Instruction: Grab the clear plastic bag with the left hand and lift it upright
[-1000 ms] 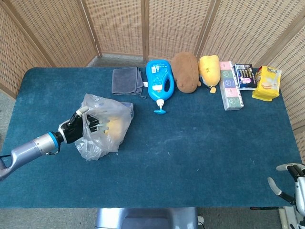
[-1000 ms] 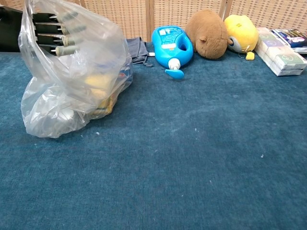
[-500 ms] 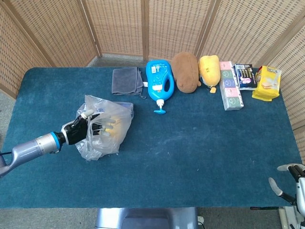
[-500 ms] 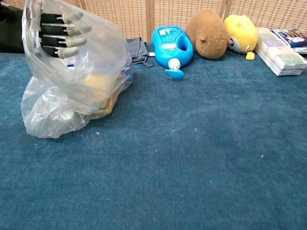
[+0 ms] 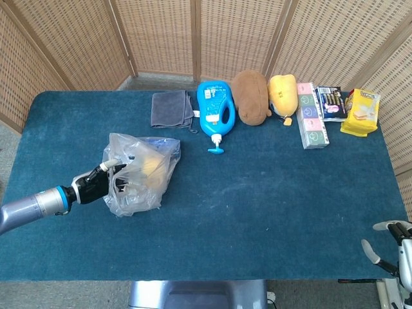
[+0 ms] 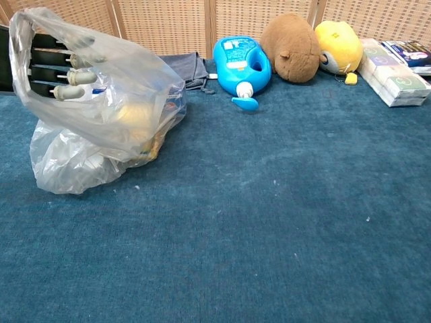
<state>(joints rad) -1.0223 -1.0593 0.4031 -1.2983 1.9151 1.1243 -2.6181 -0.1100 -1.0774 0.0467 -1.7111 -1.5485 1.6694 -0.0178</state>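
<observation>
The clear plastic bag (image 5: pixel 147 172) sits on the blue table at the left, with yellow and other items inside. My left hand (image 5: pixel 95 182) is at the bag's left side and holds its upper edge, with the thumb on top and the fingers (image 6: pixel 70 77) showing through the plastic. In the chest view the bag (image 6: pixel 114 128) bulges low on the cloth while its top is drawn toward the left hand (image 6: pixel 47 67). My right hand (image 5: pixel 391 247) hangs off the table's front right corner, fingers apart and holding nothing.
Along the far edge lie a grey towel (image 5: pixel 172 108), a blue detergent bottle (image 5: pixel 215 109), a brown plush (image 5: pixel 251 95), a yellow plush (image 5: pixel 282 93), a long box (image 5: pixel 311 116), a dark packet (image 5: pixel 332 103) and a yellow pack (image 5: pixel 361 112). Wicker screens stand behind.
My left hand has drawn back to the left and slightly down, pulling the bag's top edge with it. The bag's mouth is stretched leftward; its bulk stays on the table.
</observation>
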